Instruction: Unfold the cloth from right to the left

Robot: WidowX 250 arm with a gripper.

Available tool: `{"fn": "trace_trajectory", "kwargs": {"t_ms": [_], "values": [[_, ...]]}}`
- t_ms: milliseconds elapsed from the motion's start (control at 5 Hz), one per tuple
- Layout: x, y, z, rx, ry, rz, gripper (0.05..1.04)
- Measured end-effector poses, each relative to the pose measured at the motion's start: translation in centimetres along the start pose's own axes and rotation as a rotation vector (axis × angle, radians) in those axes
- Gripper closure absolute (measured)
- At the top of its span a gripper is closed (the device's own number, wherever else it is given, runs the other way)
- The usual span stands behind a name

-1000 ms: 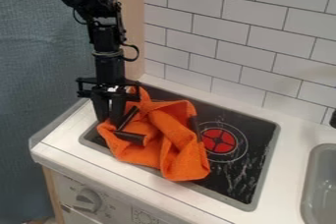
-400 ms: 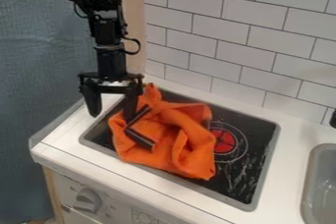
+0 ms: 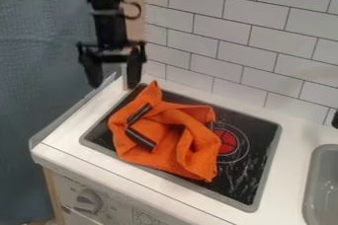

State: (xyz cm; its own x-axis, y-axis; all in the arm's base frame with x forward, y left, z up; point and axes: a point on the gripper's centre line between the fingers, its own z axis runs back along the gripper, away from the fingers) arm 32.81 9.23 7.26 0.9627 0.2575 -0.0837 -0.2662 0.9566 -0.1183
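Cloth [image 3: 165,137]: likely soft, limp, light. Grip a raised fold. Fingers [image 3: 135,69] spread, empty, above the worktop [image 3: 71,125].

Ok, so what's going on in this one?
A robot arm is working at a toy kitchen, on an orange cloth that looks meant to be unfolded. Right now nothing is holding the cloth: the claw hangs above the back left corner of the stove, its two fingers apart with nothing between them. The cloth lies bunched and creased on the stovetop, with dark strips showing on its left part, and partly covers the red burner mark. It is not spread flat yet.
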Motion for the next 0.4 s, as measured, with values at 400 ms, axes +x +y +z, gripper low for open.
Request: {"fn": "trace_trajectory", "kwargs": {"t_ms": [400], "values": [[-1.16, -0.95, 1.88, -0.001, -0.008, -0.008, 0.084]]}}
